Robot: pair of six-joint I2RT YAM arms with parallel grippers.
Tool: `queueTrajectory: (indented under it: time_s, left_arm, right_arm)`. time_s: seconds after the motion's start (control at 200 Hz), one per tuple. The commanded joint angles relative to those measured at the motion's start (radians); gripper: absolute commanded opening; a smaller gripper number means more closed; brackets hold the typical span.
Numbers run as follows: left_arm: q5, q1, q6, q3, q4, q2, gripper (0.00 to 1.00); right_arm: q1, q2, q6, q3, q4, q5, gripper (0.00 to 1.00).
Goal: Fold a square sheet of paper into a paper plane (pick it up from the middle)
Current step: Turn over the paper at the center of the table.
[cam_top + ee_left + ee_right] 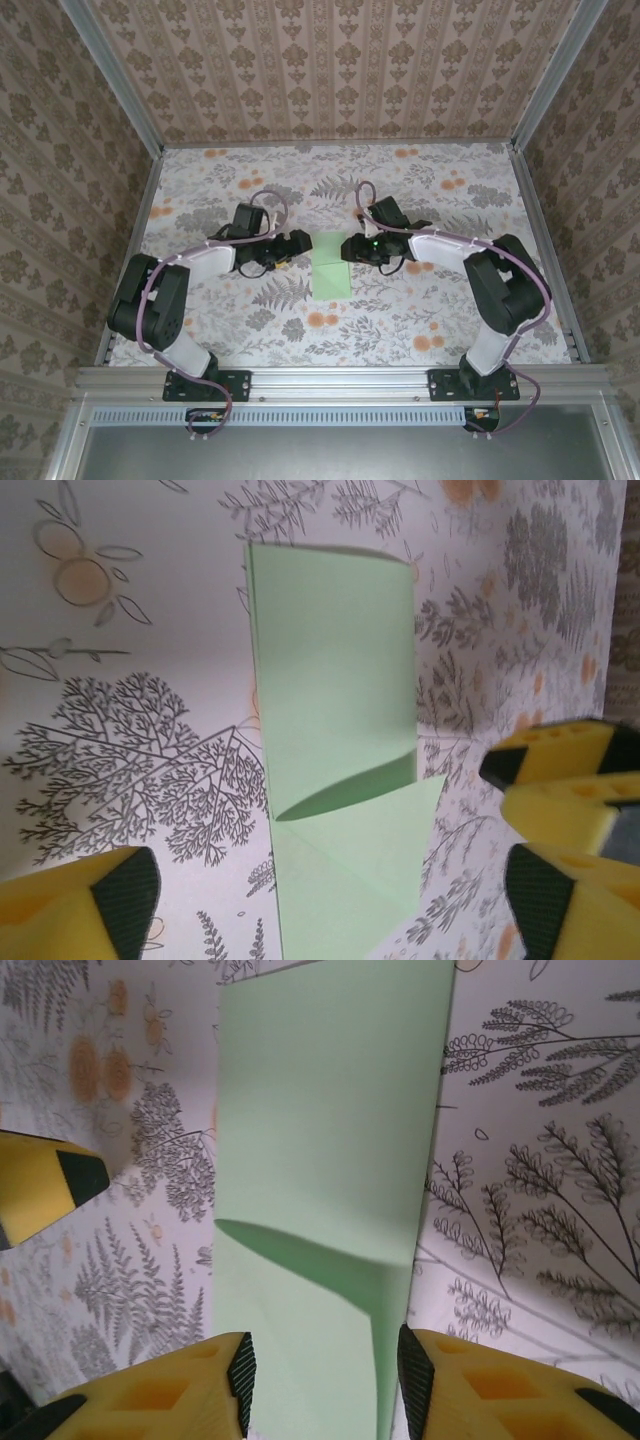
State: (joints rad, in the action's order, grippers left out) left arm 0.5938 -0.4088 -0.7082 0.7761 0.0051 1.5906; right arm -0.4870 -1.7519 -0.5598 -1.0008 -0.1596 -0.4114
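Paper (pixel 330 278) flat on tablecloth (pixel 240 320), table centre. Folded to strip, long axis 12–6 in top view, open seam across its middle near grippers. Left gripper (pixel 297 247) at strip's 9 side, jaws wide open, holding nothing. Right gripper (pixel 352 248) at 3 side, jaws part open. Right wrist view: fingers (pixel 240 1380) straddle strip, no pinch visible. Both level with strip's 12 half; right tips over paper, so right nearer. Next crease: guess approach across short axis, 3 to 9.
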Motion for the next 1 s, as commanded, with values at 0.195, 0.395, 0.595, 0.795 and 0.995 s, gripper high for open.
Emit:
queueTrajectory:
  time_s: [0.195, 0.395, 0.595, 0.795, 0.995]
  left_arm:
    - [0.008, -0.029, -0.049, -0.026, 0.059, -0.032, 1.00]
    - [0.033, -0.041, -0.079, -0.028, 0.077, -0.016, 0.98]
    - [0.085, -0.072, -0.106, -0.028, 0.108, 0.008, 0.84]
    - [0.103, -0.090, -0.113, -0.020, 0.130, 0.033, 0.73]
    - [0.140, -0.102, -0.112, 0.013, 0.148, 0.083, 0.65]
  right_arm:
    - [0.002, -0.102, 0.062, -0.041, 0.063, -0.120, 0.36]
    - [0.007, -0.136, 0.058, -0.038, 0.082, -0.157, 0.29]
    - [0.030, -0.120, 0.029, -0.006, 0.122, -0.146, 0.11]
    - [0.057, -0.094, -0.019, 0.042, 0.188, -0.143, 0.08]
    - [0.067, -0.093, -0.035, 0.055, 0.208, -0.146, 0.08]
